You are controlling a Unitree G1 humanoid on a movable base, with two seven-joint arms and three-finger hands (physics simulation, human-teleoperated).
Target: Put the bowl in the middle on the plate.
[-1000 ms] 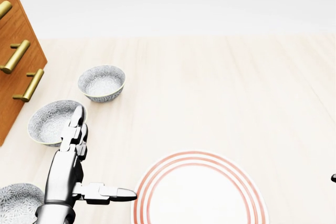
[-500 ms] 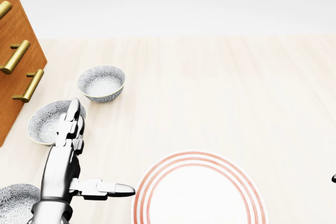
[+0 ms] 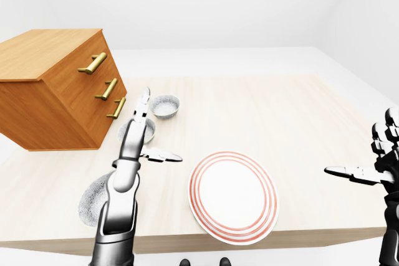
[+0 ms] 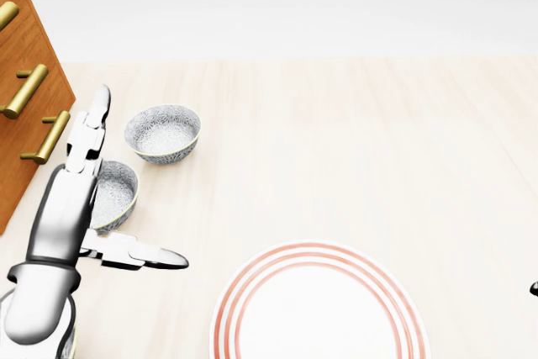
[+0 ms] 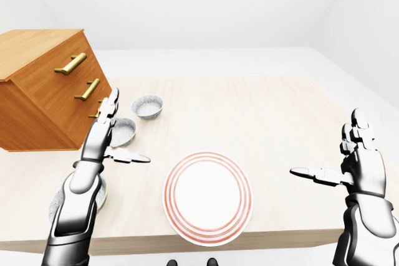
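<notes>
Three patterned bowls stand in a row along the left side of the table (image 4: 378,140), beside the wooden chest of drawers (image 3: 56,85). The middle bowl (image 4: 120,191) sits upright on the table, between the far bowl (image 4: 162,134) above it in the head view and the near bowl (image 3: 90,204) at the lower left, which your forearm largely hides.

Your left hand (image 4: 67,208) lies over the left part of the middle bowl in the head view. Its fingers (image 4: 88,136) are stretched straight toward the chest and its thumb (image 4: 139,254) is spread out to the right, so the hand is released and grips nothing. Whether it touches the bowl's rim cannot be told.

The plate (image 4: 311,251), white with red rings, lies flat near the bottom edge of the table, to the right of the bowls and apart from them; it carries nothing.

Your right hand (image 5: 361,166) hangs at the far right of the right-eye view, well apart from the plate. Its fingers are extended upward and its thumb points left; it is likewise released and empty.
</notes>
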